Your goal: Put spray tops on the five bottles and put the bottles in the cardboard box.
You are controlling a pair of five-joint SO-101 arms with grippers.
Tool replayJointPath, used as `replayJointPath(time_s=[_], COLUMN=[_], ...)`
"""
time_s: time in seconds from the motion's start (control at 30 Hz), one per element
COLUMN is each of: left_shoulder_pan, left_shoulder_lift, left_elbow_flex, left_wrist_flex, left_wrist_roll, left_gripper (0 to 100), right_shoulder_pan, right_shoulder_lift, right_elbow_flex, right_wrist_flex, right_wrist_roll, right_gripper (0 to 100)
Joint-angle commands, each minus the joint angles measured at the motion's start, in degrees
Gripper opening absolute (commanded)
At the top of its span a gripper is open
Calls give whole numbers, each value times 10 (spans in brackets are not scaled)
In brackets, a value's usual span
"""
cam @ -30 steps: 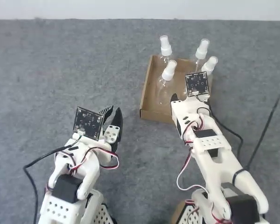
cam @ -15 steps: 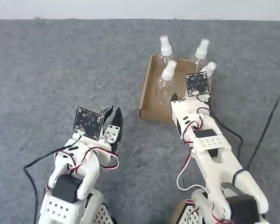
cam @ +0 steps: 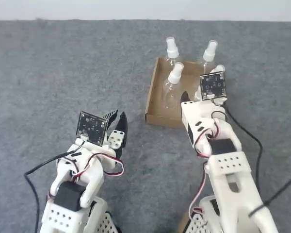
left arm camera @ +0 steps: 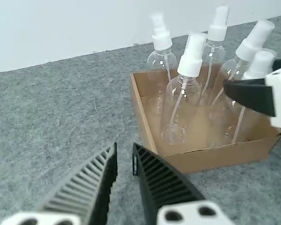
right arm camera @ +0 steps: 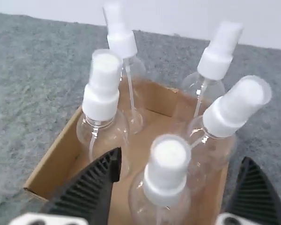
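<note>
1. Five clear bottles stand inside the cardboard box, and each one has a white spray top on it.
2. Each bottle's long axis runs straight up from the box floor, with the spray top at the upper end. The one by the box's right wall seems to lean a little outward, though I cannot be sure.
3. Two bottles stand along the far wall, one toward the far-left corner and one toward the far-right corner. A third is by the left wall, and a fifth stands at the near wall.
4. The box is low-walled and open upward. It sits toward the far edge of the desk, right of the middle.
5. The right gripper is spread wide, one finger on each side of the bottle at the near wall, and it grips nothing.
6. The left gripper hangs over bare carpet, out from the box's near-left corner and apart from it. It points toward the box, its jaws only a narrow gap apart and empty.
7. Grey carpet covers the desk, and a white wall runs along its far edge.
</note>
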Motion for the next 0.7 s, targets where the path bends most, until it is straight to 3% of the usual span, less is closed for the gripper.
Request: replayJointPath(time_s=[0.0, 0.23, 0.37, 0.67], left_shoulder_pan=[-4, -6, -41, -122], left_shoulder_lift=[-9, -9, -9, -9], left_elbow_flex=[-5, -6, -11, -13], left_wrist_flex=[-15, -15, -18, -59], left_wrist_roll=[-5, -5, -5, -5], left_gripper=[44, 44, 44, 44], right_shoulder_pan=[2, 3, 3, 3], right_shoulder_lift=[-80, -160, -209, -351], right_elbow_flex=[-45, -45, -44, -2], right_wrist_flex=[50, 136, 193, 334], right_wrist_roll=[9, 9, 9, 38], right_gripper=[322, 322, 318, 134])
